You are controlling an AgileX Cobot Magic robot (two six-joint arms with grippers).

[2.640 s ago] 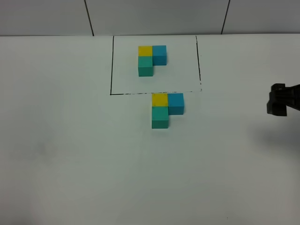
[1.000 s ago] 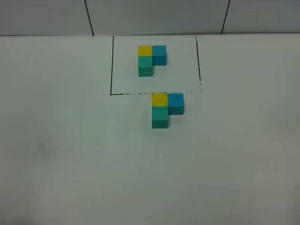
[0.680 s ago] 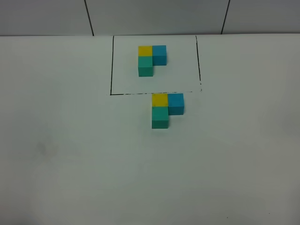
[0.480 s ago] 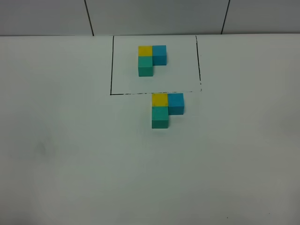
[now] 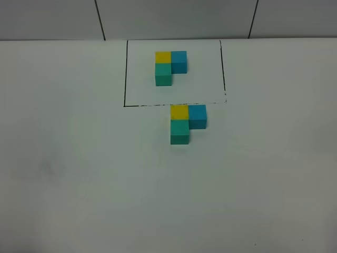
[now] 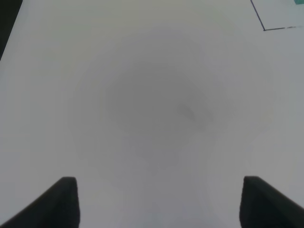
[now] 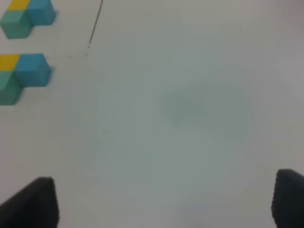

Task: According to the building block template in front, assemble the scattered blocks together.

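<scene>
The building block template (image 5: 170, 67) is an L of yellow, blue and teal cubes inside a thin black rectangle at the back of the white table. Just in front of the frame, the yellow block (image 5: 179, 112), the sky-blue block (image 5: 197, 116) and the teal-green block (image 5: 180, 132) stand joined in the same L. Both clusters also show at one edge of the right wrist view: the template (image 7: 26, 18) and the joined blocks (image 7: 23, 76). My left gripper (image 6: 159, 202) is open and empty above bare table. My right gripper (image 7: 164, 202) is open and empty, apart from the blocks.
The black frame line (image 5: 174, 104) runs just behind the joined blocks; a corner of it shows in the left wrist view (image 6: 264, 28). The table (image 5: 79, 184) is plain white, with a grey wall behind. Neither arm shows in the high view.
The right gripper, seen at the right edge 2.6 s ago, has left the high view. The blocks have not moved.
</scene>
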